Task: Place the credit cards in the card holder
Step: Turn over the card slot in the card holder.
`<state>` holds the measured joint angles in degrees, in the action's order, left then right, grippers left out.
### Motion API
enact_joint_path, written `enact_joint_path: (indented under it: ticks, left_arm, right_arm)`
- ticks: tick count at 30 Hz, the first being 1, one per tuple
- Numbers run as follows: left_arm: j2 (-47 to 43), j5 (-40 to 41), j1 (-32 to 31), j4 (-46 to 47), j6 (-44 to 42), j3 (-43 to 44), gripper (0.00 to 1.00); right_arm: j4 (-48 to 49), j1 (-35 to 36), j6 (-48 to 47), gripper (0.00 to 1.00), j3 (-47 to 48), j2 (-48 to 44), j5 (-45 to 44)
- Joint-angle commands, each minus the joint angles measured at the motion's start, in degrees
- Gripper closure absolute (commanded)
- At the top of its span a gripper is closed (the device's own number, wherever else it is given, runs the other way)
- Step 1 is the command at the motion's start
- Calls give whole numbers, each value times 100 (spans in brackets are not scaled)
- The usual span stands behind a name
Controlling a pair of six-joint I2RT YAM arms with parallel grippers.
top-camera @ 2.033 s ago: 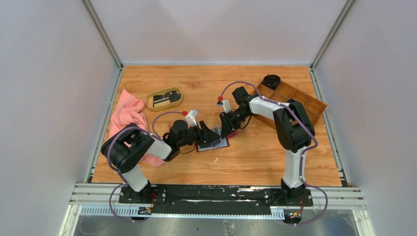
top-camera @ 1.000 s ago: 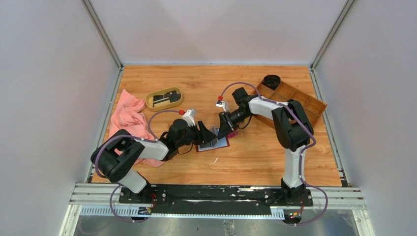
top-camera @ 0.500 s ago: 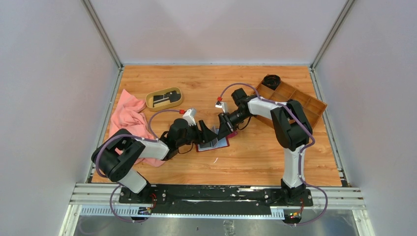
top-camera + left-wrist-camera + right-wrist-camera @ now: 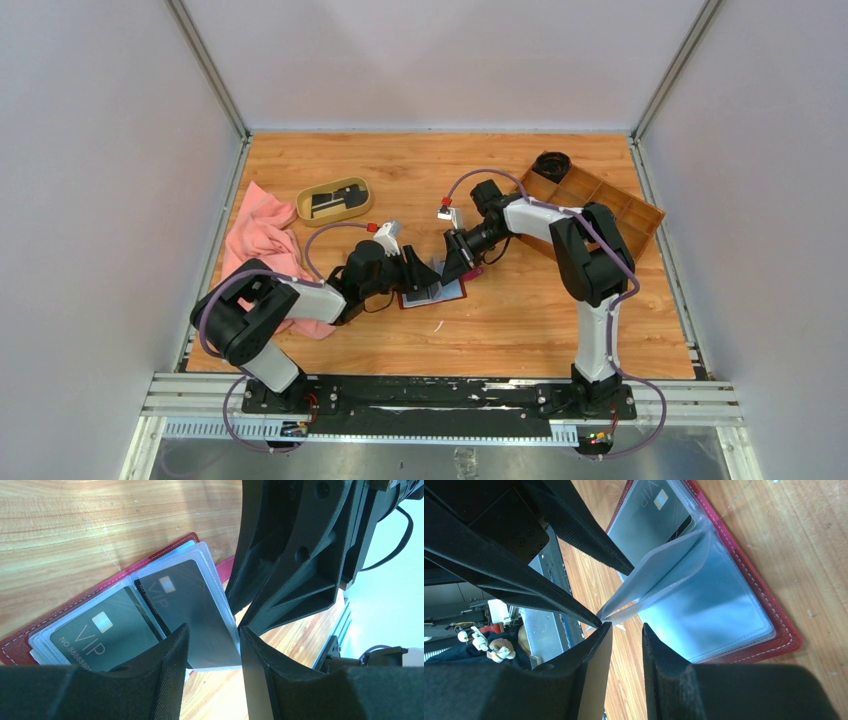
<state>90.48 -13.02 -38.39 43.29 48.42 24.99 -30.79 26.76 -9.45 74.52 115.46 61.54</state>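
On the light wooden table a dark red leather card holder is laid open, a black credit card fully seated in its clear sleeve. The left gripper is held part-open, the right gripper narrower; nothing is gripped. The sleeve could be buckled by a skewed push.

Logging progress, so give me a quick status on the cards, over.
Left gripper straddles a black card, grip unclear. Right gripper slightly open beside a lifted sleeve. Card fully in the holder, second card already in. Grippers crowd each other.
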Motion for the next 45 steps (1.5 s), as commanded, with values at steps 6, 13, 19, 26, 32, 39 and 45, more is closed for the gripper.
enact_joint_path:
  ticks: [6,13,19,26,32,39,45]
  left_arm:
    - [-71,153,-7,4,-87,-85,58]
    - [-95,134,40,8,-92,-163,60]
    - [-243,149,85,4,-94,-294,61]
    - [-244,89,89,13,-105,-302,61]
    - [-118,34,103,13,-114,-286,62]
    - [-117,10,104,13,-113,-293,62]
    - [-129,-5,103,13,-115,-285,62]
  right_arm:
    - [-42,-18,7,67,98,1,-114]
    - [-42,-162,-86,61,63,-227,-131]
    - [-33,-219,-127,57,46,-359,-61]
    - [219,-205,284,52,106,-314,-241]
    - [639,-195,903,50,241,-276,-670]
    - [791,-174,1477,49,489,-40,-559]
    - [785,-9,1600,49,542,79,-924]
